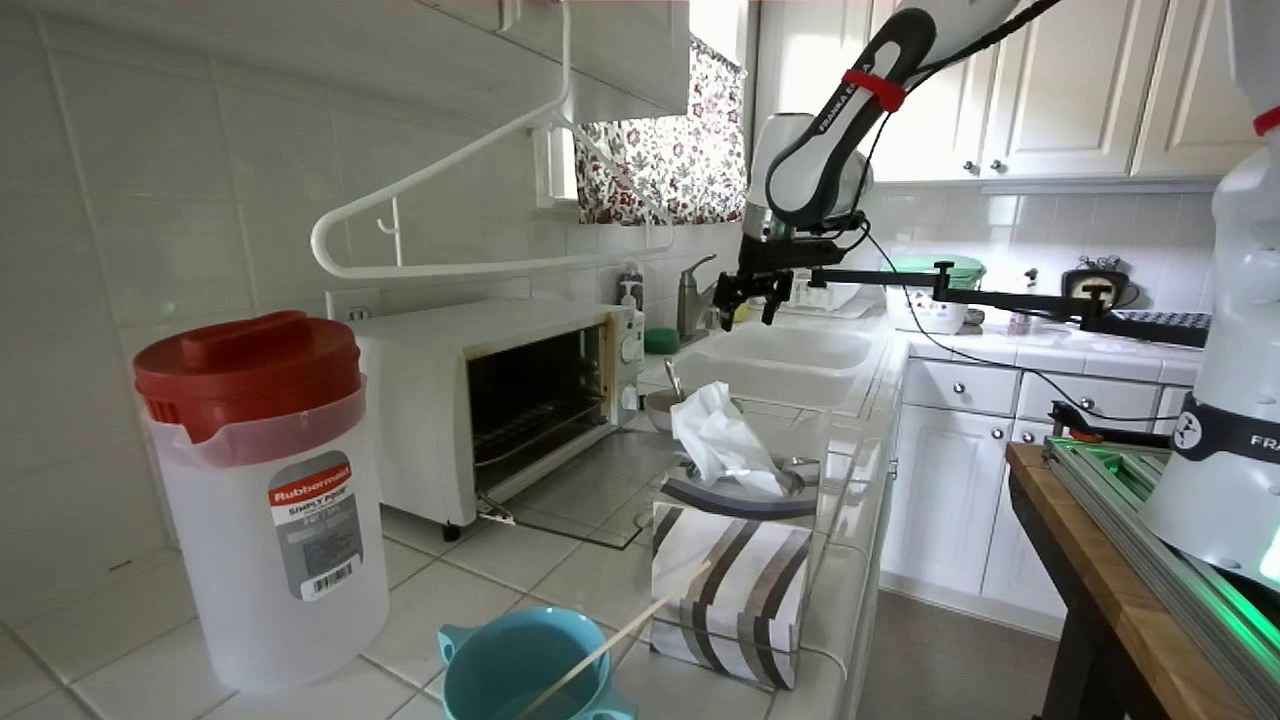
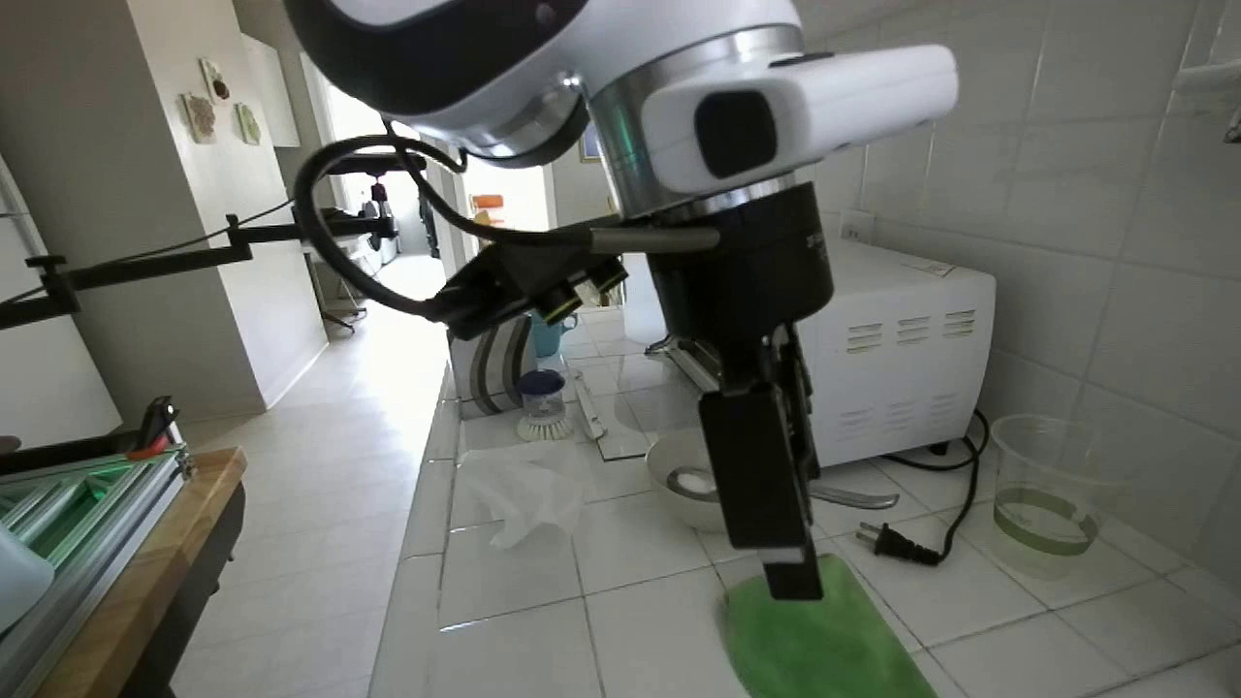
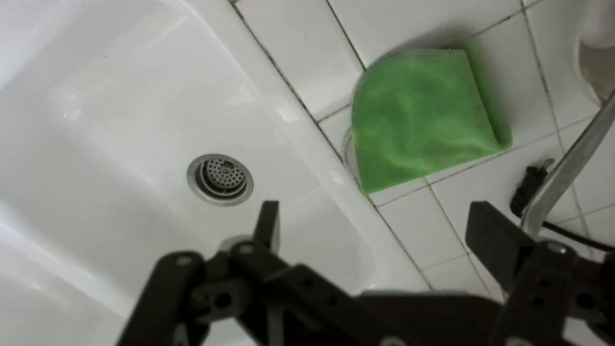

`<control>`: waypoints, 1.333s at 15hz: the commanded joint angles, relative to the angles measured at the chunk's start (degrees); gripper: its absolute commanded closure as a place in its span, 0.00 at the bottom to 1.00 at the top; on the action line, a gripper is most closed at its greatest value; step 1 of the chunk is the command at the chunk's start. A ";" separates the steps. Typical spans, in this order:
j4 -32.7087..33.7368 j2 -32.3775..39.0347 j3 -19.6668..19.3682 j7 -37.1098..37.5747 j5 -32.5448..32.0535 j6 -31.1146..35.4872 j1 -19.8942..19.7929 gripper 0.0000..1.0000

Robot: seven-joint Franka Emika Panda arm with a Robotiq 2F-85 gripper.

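Note:
My gripper (image 3: 375, 206) is open and holds nothing. In the wrist view its fingers are spread over the rim of the white sink (image 3: 120, 125) and the tiled counter. A folded green cloth (image 3: 423, 120) lies on the tiles beside the sink rim, apart from the fingers. In an exterior view the gripper (image 1: 748, 315) hangs above the sink (image 1: 790, 380) near the faucet (image 1: 690, 300). In an exterior view one finger overlaps the cloth (image 2: 824, 640). A white bowl (image 2: 669, 485) with a metal utensil (image 2: 853, 498) stands beyond the cloth; the utensil also shows in the wrist view (image 3: 567, 173).
A white toaster oven (image 1: 420, 370) has its door down. Its plug (image 2: 906, 545) and a clear container (image 2: 1042, 523) lie near the wall. A striped tissue box (image 1: 730, 580), blue cup (image 1: 530, 660), red-lidded pitcher (image 1: 280, 500) and brush (image 2: 543, 402) stand on the counter. A hanger (image 1: 460, 265) hangs above.

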 commanded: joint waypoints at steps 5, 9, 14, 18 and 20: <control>8.15 6.02 2.94 1.31 7.42 -0.46 -0.79 0.00; 12.74 9.35 4.54 1.47 10.05 -1.34 -0.71 0.00; 11.40 8.75 3.55 1.48 8.49 -0.68 0.33 0.00; 12.96 10.32 3.47 2.80 8.83 -0.31 0.65 0.00; 15.28 12.41 4.06 3.95 10.20 -1.02 0.39 0.00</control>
